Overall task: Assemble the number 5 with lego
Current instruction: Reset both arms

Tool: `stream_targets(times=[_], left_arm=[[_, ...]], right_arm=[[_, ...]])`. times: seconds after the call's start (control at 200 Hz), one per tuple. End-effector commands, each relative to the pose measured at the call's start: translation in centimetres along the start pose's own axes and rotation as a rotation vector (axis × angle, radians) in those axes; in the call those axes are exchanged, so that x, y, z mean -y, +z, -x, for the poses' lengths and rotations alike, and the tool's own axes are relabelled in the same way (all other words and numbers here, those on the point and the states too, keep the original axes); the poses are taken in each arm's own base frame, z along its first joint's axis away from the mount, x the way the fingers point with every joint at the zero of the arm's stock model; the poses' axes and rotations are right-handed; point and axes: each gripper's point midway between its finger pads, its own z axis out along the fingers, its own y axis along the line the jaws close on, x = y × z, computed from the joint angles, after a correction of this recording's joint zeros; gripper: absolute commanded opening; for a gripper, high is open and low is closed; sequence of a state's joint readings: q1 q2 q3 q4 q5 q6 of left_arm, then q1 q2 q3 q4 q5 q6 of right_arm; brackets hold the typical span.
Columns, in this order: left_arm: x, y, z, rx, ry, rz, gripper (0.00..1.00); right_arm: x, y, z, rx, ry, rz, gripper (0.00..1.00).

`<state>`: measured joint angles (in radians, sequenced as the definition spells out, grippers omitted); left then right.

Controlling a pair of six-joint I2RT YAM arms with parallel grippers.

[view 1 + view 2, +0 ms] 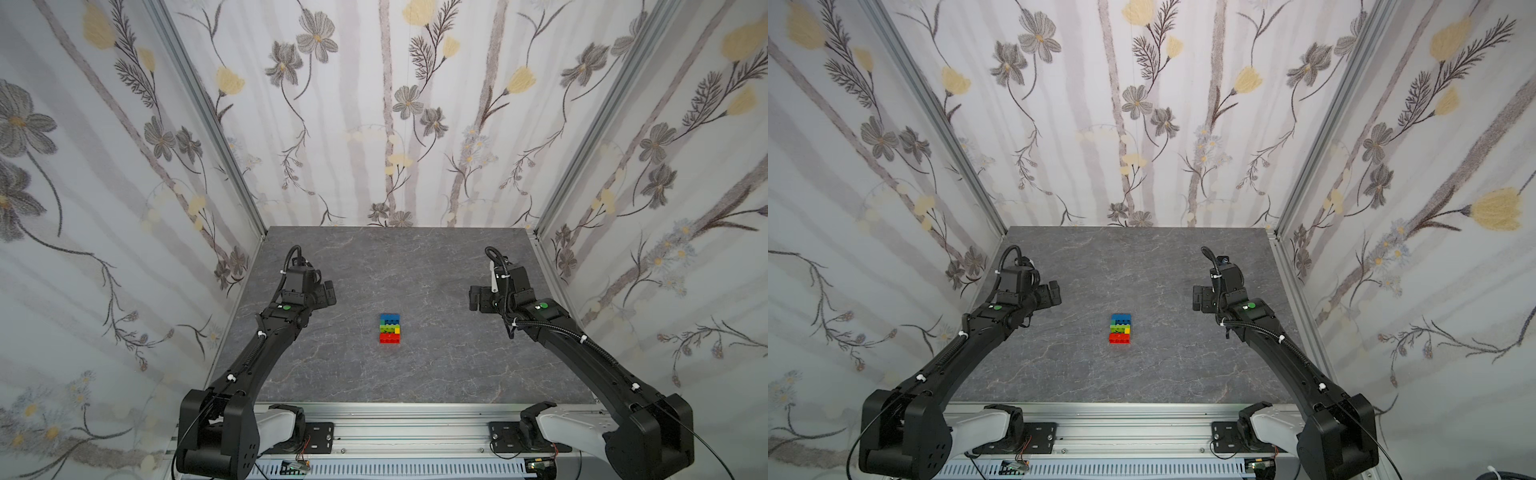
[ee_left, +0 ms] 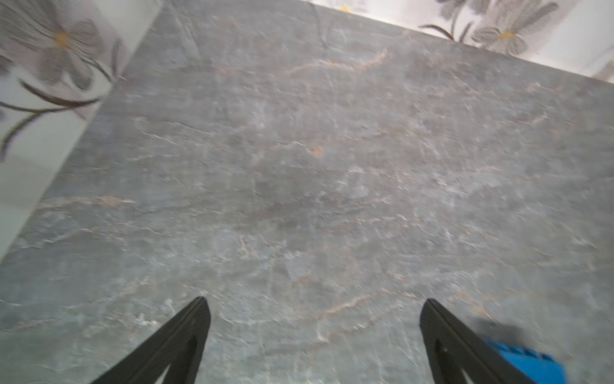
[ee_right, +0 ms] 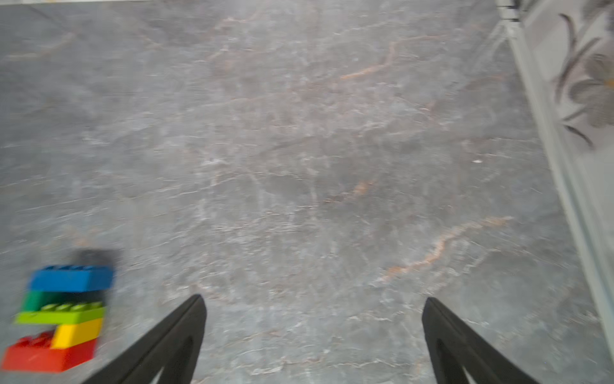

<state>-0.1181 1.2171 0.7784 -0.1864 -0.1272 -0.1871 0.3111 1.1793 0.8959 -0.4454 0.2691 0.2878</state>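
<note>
The number 5 (image 1: 390,328) looks light and hard; pinch its long sides. The left end effector (image 2: 315,301) and right end effector (image 3: 314,299) are wide open, empty.

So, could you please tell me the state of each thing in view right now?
Multicoloured lego-brick number 5: assembled, with blue, dark green, lime, yellow and red stripes joined. It rests on the grey marbled tabletop, touched by neither gripper.
Black left gripper: open, empty, off to one side of the figure.
Black right gripper: open, empty, off to the figure's other side.
</note>
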Motion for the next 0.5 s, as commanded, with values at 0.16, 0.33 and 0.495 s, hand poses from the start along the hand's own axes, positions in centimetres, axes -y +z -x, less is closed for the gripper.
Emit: stream_targets(times=[0.16, 0.33, 0.495], left_arm=[[-4.3, 4.1, 2.3, 0.211, 0.003, 0.083, 1.0], [-4.2, 5.3, 0.2, 0.292, 0.013, 0.045, 1.0], [-3.2, 6.1, -1.0, 0.34, 0.039, -0.018, 1.0]], right_arm=[[6.1, 2.9, 0.1, 0.166, 0.036, -0.224, 1.0], [6.7, 4.1, -1.2, 0.272, -0.036, -0.249, 1.0], [5.9, 5.1, -2.0, 0.374, -0.052, -0.196, 1.0]])
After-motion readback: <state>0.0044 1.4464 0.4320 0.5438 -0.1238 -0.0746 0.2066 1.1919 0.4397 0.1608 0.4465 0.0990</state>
